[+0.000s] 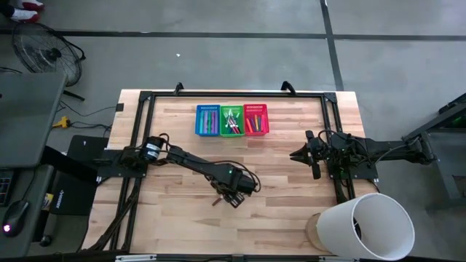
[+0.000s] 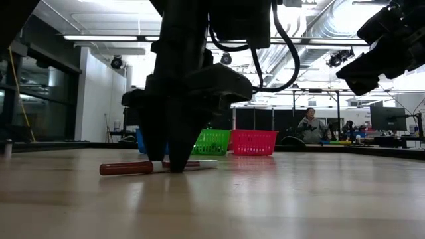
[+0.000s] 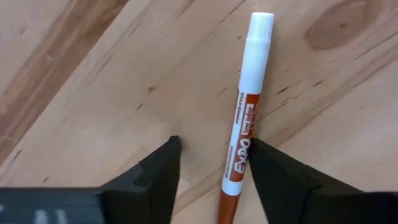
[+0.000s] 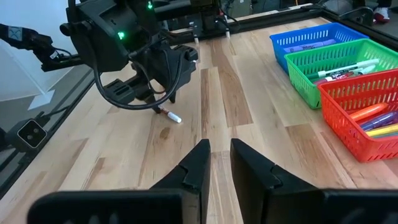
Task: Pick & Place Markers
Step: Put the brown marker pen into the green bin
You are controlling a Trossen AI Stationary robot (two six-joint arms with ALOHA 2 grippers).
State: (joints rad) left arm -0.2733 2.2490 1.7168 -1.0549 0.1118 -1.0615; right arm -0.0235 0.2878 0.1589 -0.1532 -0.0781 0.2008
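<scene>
Marker with brown barrel and white cap, flat on bare wood near the middle of the table, well apart from the three mesh baskets at the far edge. Left gripper down over it, fingers about half open and straddling the barrel, tips at the tabletop in the low view; one finger touching or just beside the barrel, the other a little off it, nothing clamped yet. Likely so placed to take the barrel across its width, near mid-length, for a level lift. White cap clear of the fingers and jutting beyond them. Blue basket, green basket and red basket side by side, touching, each already holding markers; probably the drop point, though which colour for this one cannot be told. Open wood all the way between the marker and the baskets, nothing to snag. Black frame rail just behind the baskets, a limit on overshoot. Right gripper parked above the table's right side, fingers nearly together with a slim gap, holding nothing, well out of the left arm's path. White cylinder at the near right corner, far from the work. Person seated in the room beyond, away from the table.
</scene>
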